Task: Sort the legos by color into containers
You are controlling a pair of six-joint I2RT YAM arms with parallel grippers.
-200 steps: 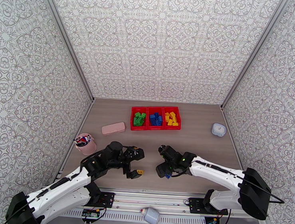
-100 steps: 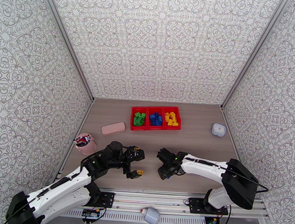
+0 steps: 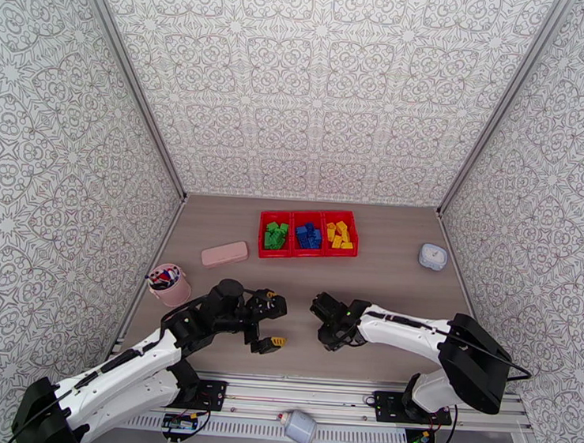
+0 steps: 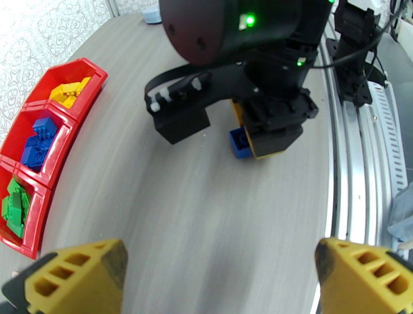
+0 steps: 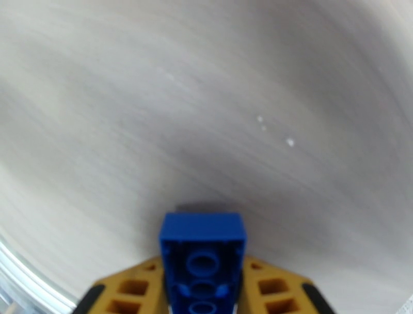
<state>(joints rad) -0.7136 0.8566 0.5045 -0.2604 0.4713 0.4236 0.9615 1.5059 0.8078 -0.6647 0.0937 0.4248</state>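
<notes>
The right end effector (image 5: 202, 281) is closing on a small blue studded plastic brick (image 5: 202, 250). A second ago its jaws were standing wide over the piece with the arm's elbow raised. Now the arm is lying lower and the yellow fingers (image 5: 268, 289) are pressing against both long flanks of the blue brick, pinching it. That is looking like a made grasp, so the lift and the carry to the bins are probably coming next. The blue brick is sitting low over the matt grey-brown wood-grain counter (image 3: 383, 291) near its front edge, well apart from the row of three joined glossy red plastic bins (image 4: 86, 100). Whether it is already clearing the surface I cannot tell. The left end effector (image 3: 273, 323) is staying as it was, spread wide, gripping nothing and facing its partner across the counter. The brick is showing hard, shiny moulded plastic with crisp edges and round sockets, which is giving flat fingers good parallel faces to bear on. The fingers themselves are looking like blocky yellow printed parts with rectangular cut-outs. The bins are thin-walled with angled corners, and they are already holding the green bricks (image 4: 15, 204), blue bricks (image 4: 38, 142) and yellow bricks (image 4: 67, 92) in separate compartments, with the blue ones in the middle.
</notes>
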